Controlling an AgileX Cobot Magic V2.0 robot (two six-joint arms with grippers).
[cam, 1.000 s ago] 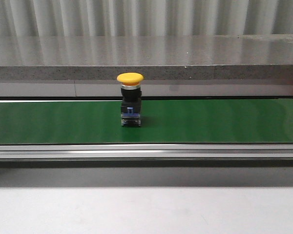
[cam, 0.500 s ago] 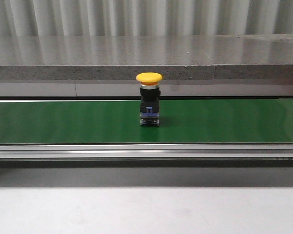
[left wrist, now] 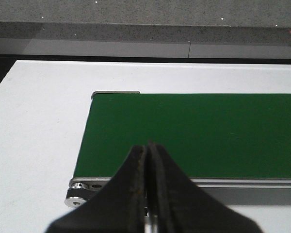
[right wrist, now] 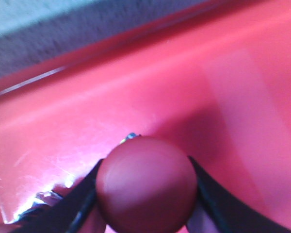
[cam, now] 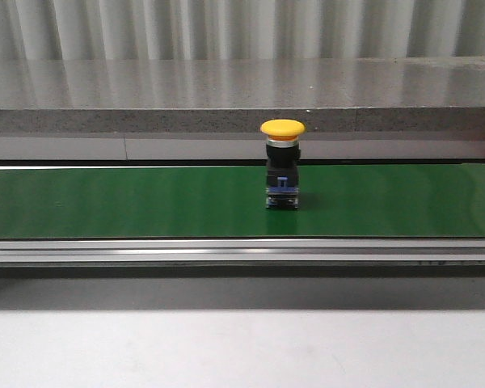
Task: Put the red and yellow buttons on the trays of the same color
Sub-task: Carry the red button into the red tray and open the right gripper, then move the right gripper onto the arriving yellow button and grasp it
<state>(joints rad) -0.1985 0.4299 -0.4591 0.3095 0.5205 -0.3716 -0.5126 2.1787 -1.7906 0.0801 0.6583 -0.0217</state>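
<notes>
The right gripper (right wrist: 144,196) is holding a red button (right wrist: 145,184) by its mushroom cap, the jaws pressing on either side, low in the centre of the right wrist view. Beneath and behind it the red tray (right wrist: 184,87) is filling nearly the whole frame, its rim running across the upper left — so the button is sitting just over, or perhaps already on, the tray floor; I cannot tell which.

In the front view a yellow button (cam: 282,164) is standing upright on the green conveyor belt (cam: 105,202), a little right of centre. The left gripper (left wrist: 148,194) is pinched fully together, holding nothing, at the bottom centre of its own view over the belt's end.

The step in hand looks like setting down the red button. Doing it well means lowering until the base is resting flat, then opening evenly and lifting straight up — a sideways pull could tip it. The left arm will need to open before meeting the yellow one.
</notes>
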